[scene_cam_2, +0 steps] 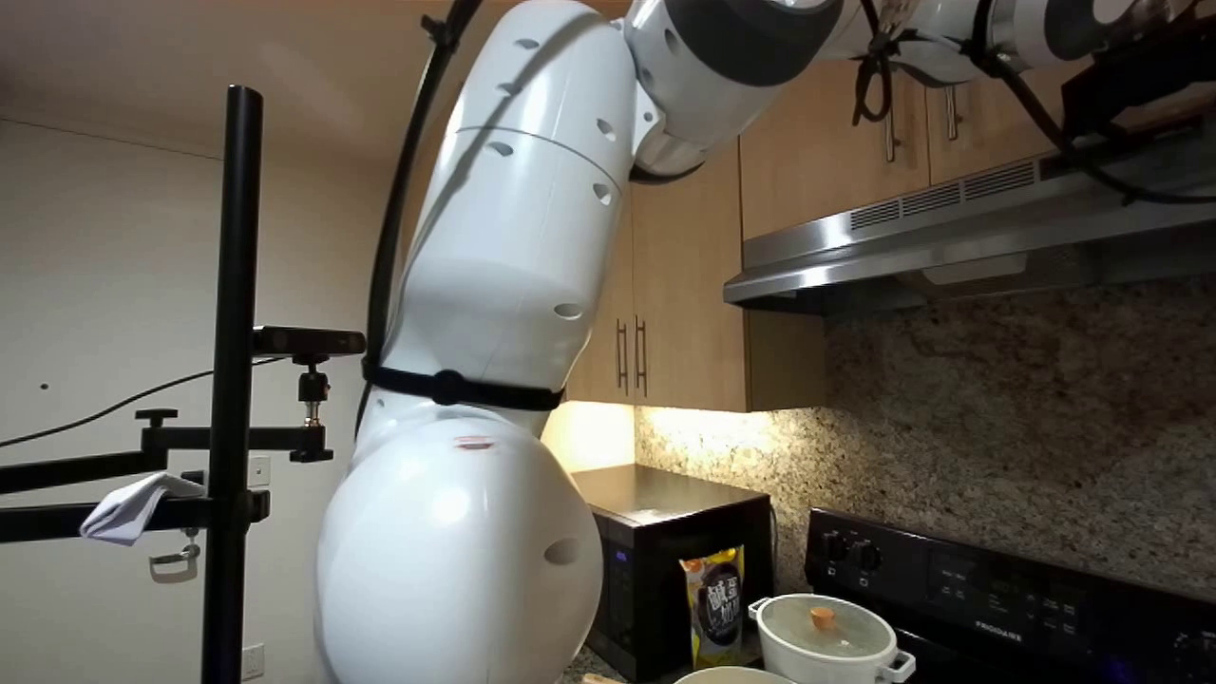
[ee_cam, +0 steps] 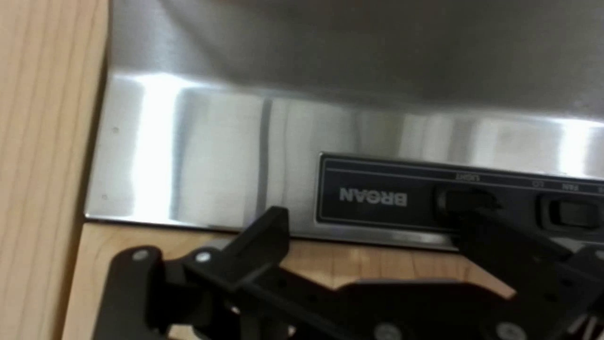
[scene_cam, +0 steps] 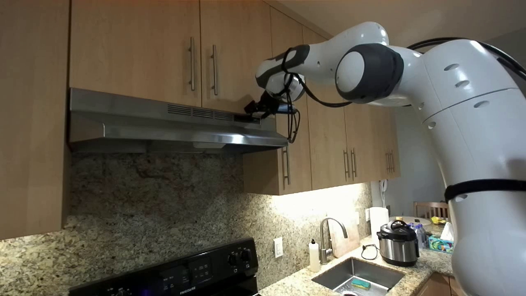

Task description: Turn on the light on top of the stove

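Note:
Across both exterior views runs the steel range hood [scene_cam: 172, 123] [scene_cam_2: 950, 223]. Beneath it the light [scene_cam: 208, 145] [scene_cam_2: 976, 269] shows as a dull pale lens, with dark stone below it. Lower down stands the black stove [scene_cam: 181, 273] [scene_cam_2: 1007, 598]. My gripper [ee_cam: 373, 215] is at the hood's front strip, its fingers spread wide with nothing between them. In the wrist view the right fingertip overlaps the light switch [ee_cam: 465, 200] on the black BROAN panel [ee_cam: 373, 196], hiding part of it. Whether it touches the switch I cannot tell.
Right of the light switch is the fan switch [ee_cam: 575, 212]. Wooden cabinet doors [scene_cam: 236, 49] with bar handles rise directly above the hood. Cables [scene_cam: 292, 119] hang from the wrist near the hood's end. A white pot [scene_cam_2: 826, 641] stands by the stove's panel.

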Tool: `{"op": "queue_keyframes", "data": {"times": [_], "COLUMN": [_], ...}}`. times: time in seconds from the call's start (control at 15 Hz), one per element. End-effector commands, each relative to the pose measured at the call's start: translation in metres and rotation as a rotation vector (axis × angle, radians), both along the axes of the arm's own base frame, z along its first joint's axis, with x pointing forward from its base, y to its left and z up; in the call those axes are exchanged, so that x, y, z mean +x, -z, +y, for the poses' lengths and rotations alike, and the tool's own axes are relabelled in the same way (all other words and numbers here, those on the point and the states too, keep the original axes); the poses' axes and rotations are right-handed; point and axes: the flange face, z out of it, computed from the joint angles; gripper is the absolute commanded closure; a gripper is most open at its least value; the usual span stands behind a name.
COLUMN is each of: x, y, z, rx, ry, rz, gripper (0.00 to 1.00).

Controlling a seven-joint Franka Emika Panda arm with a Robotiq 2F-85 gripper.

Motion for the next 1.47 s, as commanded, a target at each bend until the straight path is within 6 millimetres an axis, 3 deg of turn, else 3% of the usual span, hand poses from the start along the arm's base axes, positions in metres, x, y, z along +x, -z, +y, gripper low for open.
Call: {"op": "queue_keyframes", "data": {"times": [0.0,0.6,0.93,1.4], "x": [-0.009,-0.014,-0.026,-0.03], "y": [-0.003,0.001,0.002,0.025], "z": [-0.009,0.005,0.015,0.026], "rx": [0.022,0.039,0.043,0.053], "ry": [0.014,-0.005,-0.004,0.004], "rz": [-0.013,0.002,0.009,0.05], "gripper": [0.0,0.0,0.0,0.0]}}
